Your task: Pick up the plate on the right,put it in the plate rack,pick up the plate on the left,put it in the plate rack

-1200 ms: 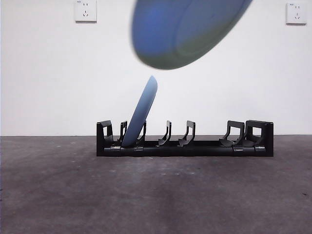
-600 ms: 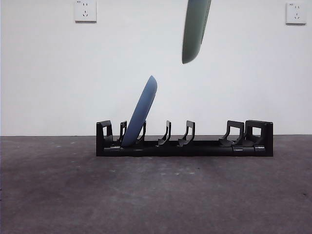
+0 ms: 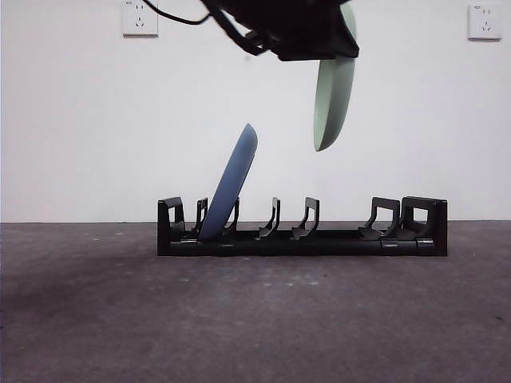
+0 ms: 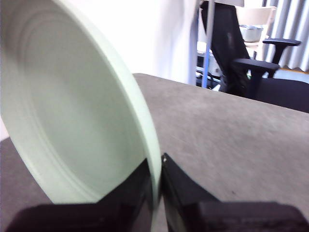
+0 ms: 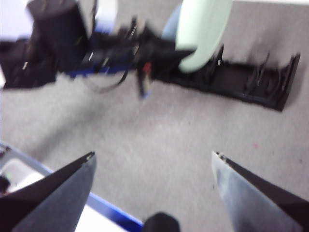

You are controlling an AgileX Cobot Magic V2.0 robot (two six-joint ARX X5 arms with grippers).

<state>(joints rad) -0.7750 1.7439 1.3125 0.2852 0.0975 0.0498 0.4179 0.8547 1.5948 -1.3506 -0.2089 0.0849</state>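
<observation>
A blue plate [image 3: 231, 183] leans upright in a slot near the left end of the black plate rack [image 3: 335, 239]. A pale green plate [image 3: 334, 88] hangs edge-on above the rack's middle slots, well clear of the dividers. My left gripper [image 3: 331, 48] comes in from the top and is shut on the green plate's upper rim. In the left wrist view both jaws [image 4: 157, 179] pinch the green plate [image 4: 72, 111]. My right gripper [image 5: 152, 159] is open and holds nothing. It is well back from the rack [image 5: 251, 82] and the green plate [image 5: 203, 29].
Two wall sockets [image 3: 140, 17] [image 3: 485, 21] sit on the white wall behind the rack. Grey table surface stretches in front of the rack. Office chairs [image 4: 260, 72] stand beyond the table. A blue table edge [image 5: 111, 212] lies below my right gripper.
The green plate has turned from face-on to edge-on and come down toward the rack. The dark left arm has dropped into the front view. The blue plate and rack have not moved.
</observation>
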